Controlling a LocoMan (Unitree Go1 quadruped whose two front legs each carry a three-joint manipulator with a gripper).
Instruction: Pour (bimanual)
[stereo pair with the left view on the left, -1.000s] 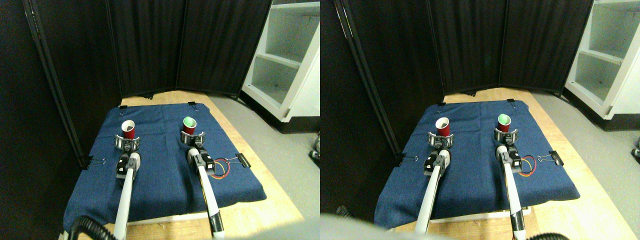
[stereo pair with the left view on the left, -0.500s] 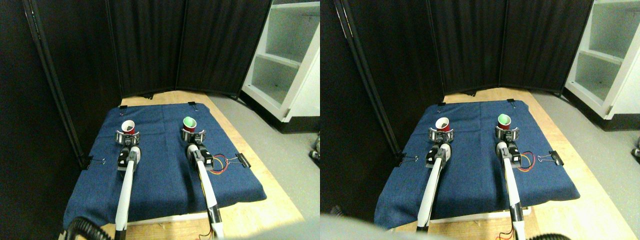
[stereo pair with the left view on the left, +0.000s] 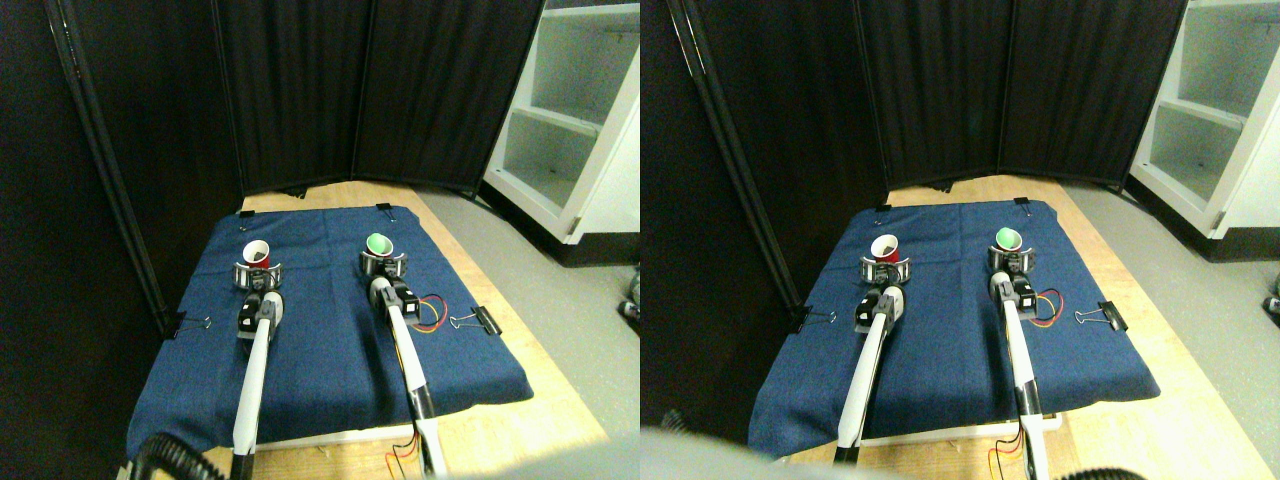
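Black curtain backdrop, blue cloth (stereo pair with the left view on the left: 330, 350) over wooden bench (stereo pair with the left view on the left: 540, 400). Left gripper (stereo pair with the left view on the left: 257, 274) ringing red cup (stereo pair with the left view on the left: 257, 258) at 11 o'clock; right gripper (stereo pair with the left view on the left: 383, 264) ringing green-lined cup (stereo pair with the left view on the left: 379, 246) at 1. Jaws' clench: cannot tell. Thin tapered cups, likely crushable; seat low, squeeze lightly, lift level before tipping. Soft cloth may snag. Binder clip (stereo pair with the left view on the left: 487, 320) at 3 o'clock.

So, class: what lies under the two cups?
Both the white-lined cup and the green-lined cup stand on a blue cloth, which is spread over a wooden board. The cups' bases are hidden behind the pincers, so the contact itself cannot be seen.
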